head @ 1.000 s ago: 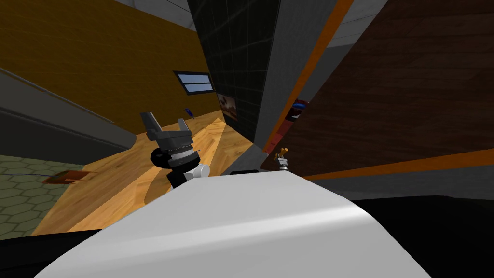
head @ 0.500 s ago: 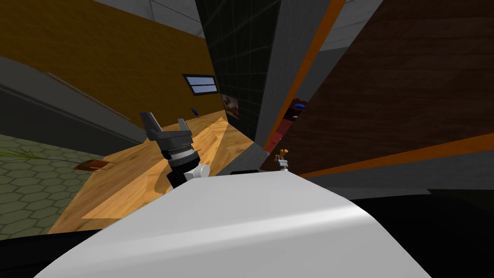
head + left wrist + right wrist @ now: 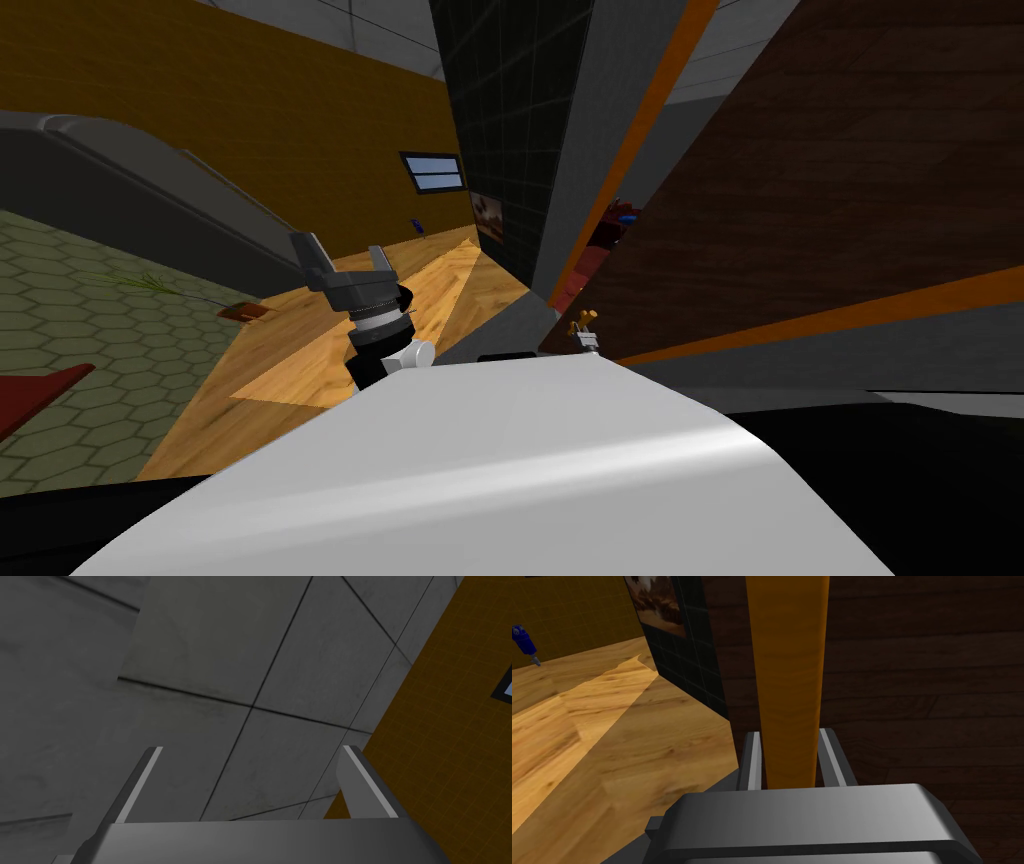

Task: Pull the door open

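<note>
The right pincer point(image 3: 788, 735) is gripping the vertical orange bar point(image 3: 788, 666) on the dark wood door point(image 3: 912, 676), with one finger pressing each side of the bar. The right wrist view is showing this grip close up. The head view is showing the door's broad face and a gap lying between its edge and the grey frame point(image 3: 585, 150). A black tiled wall point(image 3: 702, 676) is meeting the wooden floor point(image 3: 612, 741) beside the door. The left pincer point(image 3: 340, 247) is standing raised over the floor, fingers spread apart and holding nothing.
</note>
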You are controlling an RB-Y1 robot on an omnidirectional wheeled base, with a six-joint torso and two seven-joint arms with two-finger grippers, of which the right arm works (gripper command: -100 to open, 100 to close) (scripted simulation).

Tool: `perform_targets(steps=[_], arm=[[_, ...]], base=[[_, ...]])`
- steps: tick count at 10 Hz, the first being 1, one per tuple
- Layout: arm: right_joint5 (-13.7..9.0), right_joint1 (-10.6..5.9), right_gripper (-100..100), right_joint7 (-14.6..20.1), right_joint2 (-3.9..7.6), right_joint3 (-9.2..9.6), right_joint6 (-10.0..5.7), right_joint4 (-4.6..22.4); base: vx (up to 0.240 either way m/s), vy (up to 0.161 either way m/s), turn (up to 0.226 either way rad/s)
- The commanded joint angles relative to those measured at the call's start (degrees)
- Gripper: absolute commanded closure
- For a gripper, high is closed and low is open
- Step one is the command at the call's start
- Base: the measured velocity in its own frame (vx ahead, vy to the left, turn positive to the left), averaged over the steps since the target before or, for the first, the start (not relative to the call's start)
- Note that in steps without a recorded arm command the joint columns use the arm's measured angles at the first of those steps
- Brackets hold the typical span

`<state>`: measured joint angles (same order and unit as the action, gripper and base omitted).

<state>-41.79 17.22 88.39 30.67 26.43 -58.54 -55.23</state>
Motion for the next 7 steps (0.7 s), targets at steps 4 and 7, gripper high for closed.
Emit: perform_targets(steps=[4,7], arm=[[0.59,0.05,100,1.45,1.04,1.33,-1.30,0.63],[1.31,0.67,100,3.07,2.11,2.77,-3.45,1.69]], base=[[-0.184,-0.026,0.095],[-0.176,-0.034,0.122]])
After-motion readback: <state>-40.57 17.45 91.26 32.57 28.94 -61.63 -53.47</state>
